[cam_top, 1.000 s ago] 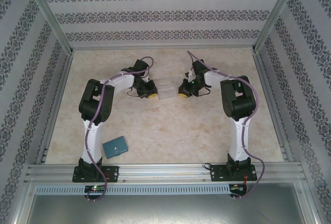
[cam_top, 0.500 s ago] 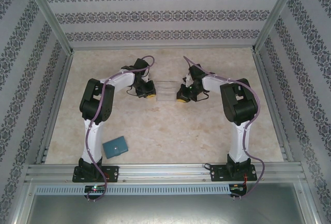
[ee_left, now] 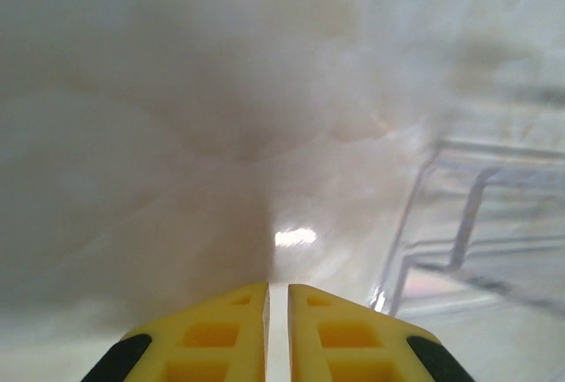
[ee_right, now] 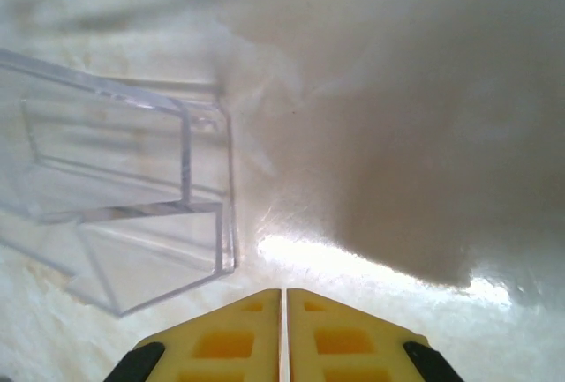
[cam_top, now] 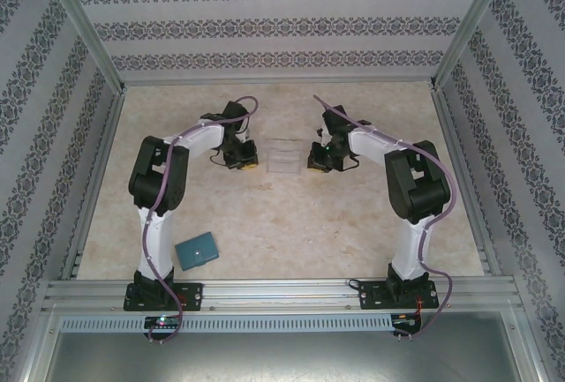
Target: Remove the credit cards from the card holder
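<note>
The two arms are backing away a little from the box (cam_top: pixel 284 156) in the middle of the table (cam_top: pixel 353 223). A second ago both grippers were sitting closer to its sides. Now the left gripper (ee_left: pixel 278 287) is waiting just beside the box on one side, and the right gripper (ee_right: pixel 284 292) is waiting just beside it on the other. Neither one is touching it. The box is sitting about where it was.

The left gripper's yellow fingers are almost closed, with only a thin slit between them, and they are holding nothing. The right gripper's fingers are pressing nearly together too (the line between them is hair-thin), and they are holding nothing either.

The holder (cam_top: pixel 197 250) is lying well away from all this, near the front edge by the left arm's base. It is lying flat and folded shut, and nothing is touching it. The cards are probably tucked inside, so I think the real job is not starting yet.

It looks like the arms are finishing with the box and getting free. My guess is the left arm is going for the holder next, since it is nearer, and it is going to need wider fingers first.
</note>
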Robot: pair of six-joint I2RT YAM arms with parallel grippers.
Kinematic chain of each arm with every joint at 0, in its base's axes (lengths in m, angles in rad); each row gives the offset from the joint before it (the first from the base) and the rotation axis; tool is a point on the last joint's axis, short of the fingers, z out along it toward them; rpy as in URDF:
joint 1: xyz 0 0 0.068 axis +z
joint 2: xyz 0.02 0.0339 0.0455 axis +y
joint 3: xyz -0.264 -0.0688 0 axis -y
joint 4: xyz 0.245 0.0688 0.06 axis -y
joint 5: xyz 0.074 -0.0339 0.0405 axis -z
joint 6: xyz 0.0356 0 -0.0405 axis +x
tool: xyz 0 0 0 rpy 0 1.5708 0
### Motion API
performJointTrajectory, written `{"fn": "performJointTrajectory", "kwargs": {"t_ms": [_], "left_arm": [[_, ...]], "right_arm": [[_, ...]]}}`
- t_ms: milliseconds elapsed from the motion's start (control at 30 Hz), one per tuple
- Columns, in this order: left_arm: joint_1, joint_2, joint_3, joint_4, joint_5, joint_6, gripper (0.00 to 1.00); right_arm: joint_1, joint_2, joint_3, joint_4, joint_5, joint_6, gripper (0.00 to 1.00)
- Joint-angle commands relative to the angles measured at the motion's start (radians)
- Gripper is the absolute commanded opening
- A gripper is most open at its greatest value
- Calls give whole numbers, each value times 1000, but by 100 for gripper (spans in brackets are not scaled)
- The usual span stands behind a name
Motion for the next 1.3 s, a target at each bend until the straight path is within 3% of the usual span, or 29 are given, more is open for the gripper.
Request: {"fn": "performJointTrajectory", "kwargs": {"t_ms": [0,200,433,667,867,933,1067,1267], "left_arm": [[19,-114,-65,-66,-74,35,14],[27,-298,-255,-89,-173,20,15],[59,-550,-484,-99,-278,-69,25],[70,-735,-640,-177,-362,-250,60],[70,-861,-725,-268,-355,-392,88],[70,-881,-733,-362,-424,-468,100],[70,-865,-748,-477,-508,-516,100],[66,-902,-837,-402,-328,-499,100]], "right_arm": [[12,-67,-5,-53,25,-26,13],[76,-139,3,-91,-6,-34,17],[184,-167,12,-105,-50,-21,20],[242,-167,-6,-91,-72,-9,21],[268,-170,-22,-63,-95,9,23],[274,-170,-24,-60,-97,12,23],[276,-172,-28,-55,-102,15,23],[277,-164,-15,-59,-106,12,23]]}}
